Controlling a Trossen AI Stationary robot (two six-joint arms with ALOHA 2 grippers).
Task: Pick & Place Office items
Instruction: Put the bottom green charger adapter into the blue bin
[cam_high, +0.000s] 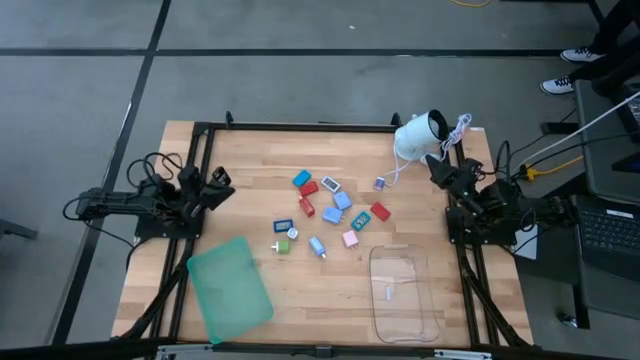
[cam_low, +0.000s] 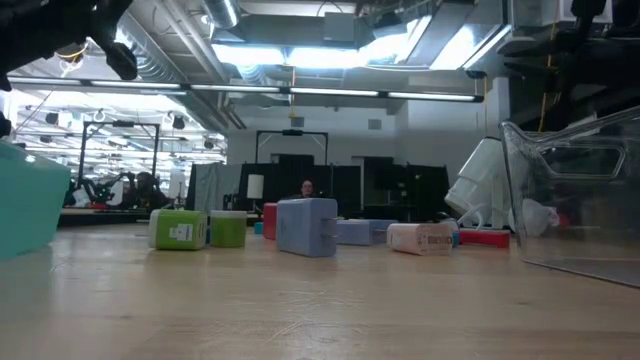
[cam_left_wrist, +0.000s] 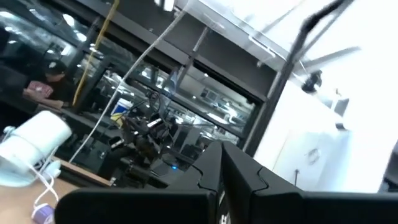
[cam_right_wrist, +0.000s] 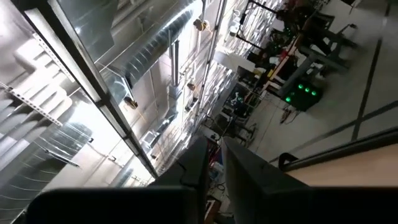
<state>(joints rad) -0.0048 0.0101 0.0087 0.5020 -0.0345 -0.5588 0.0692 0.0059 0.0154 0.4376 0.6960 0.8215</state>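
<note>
The office items are several tiny blue, red, pink, teal, light blue, green and white pieces lying scattered on the middle of the wooden table. The low view shows them in a row, among them a light blue block and green ones. A tiny white piece lies in the clear tray. My left gripper hovers at the table's left edge, shut and holding nothing. My right gripper hovers at the right edge near the white device, its fingers a narrow gap apart, also holding nothing.
A flat green tray lies at the near left and the clear tray at the near right. A white rounded device with a cord sits at the far right corner. A dark frame borders the table. A laptop stands off to the right.
</note>
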